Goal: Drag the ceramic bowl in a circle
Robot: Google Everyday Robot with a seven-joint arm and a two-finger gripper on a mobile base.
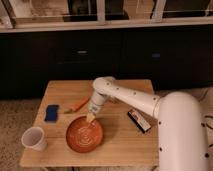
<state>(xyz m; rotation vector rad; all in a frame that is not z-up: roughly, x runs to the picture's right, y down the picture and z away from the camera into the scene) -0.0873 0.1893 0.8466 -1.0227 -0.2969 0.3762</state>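
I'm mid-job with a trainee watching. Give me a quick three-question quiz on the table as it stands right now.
1. True or false: the end effector is at the far rim of the ceramic bowl.
2. Seen from the camera, on which side of the ceramic bowl does the white cup stand? A) left B) right C) behind it
3. What colour is the sponge lying beside the orange carrot-like item?

Key: 1 true; 2 A; 3 blue.
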